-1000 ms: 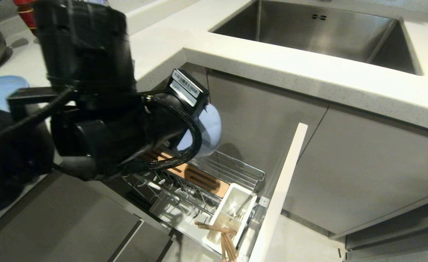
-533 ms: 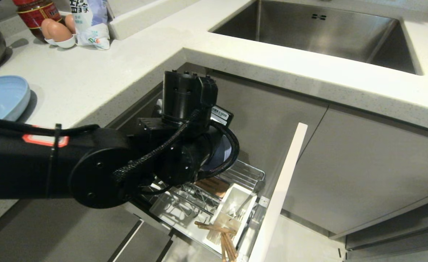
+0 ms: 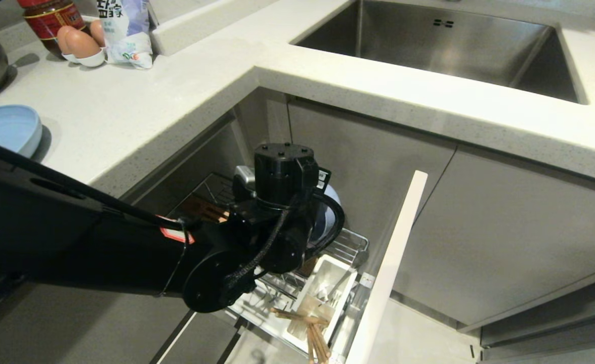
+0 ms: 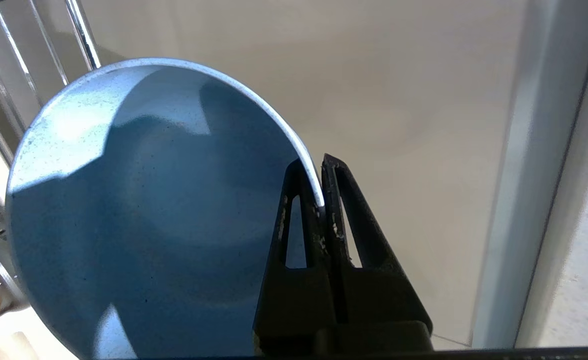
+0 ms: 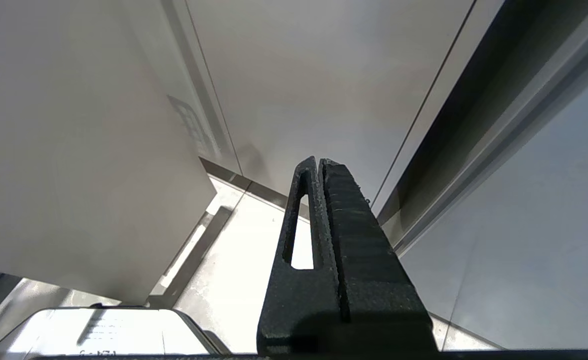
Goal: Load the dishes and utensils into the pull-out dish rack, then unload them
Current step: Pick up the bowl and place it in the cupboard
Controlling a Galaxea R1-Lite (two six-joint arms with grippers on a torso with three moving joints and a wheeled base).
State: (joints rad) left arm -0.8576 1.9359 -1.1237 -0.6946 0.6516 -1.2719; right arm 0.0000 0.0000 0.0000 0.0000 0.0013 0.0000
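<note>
1. The left gripper pinched the rim of the blue bowl, held on edge over the rack.
2. The plate lay on the counter.
3. Chopsticks stuck out of the caddy.
4. The right gripper was pressed together, holding nothing.

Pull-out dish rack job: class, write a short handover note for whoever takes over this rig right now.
Left pincer: shut on the rim of the light-blue bowl, held on edge over the pull-out dish rack.
Right pincer: shut, holding nothing, parked out of the head view.
Light-blue plate: on the counter at left.
Chopsticks: in the white caddy.
Done: chopsticks loaded.
Left: set the bowl in, load the plate, then unload everything.
</note>
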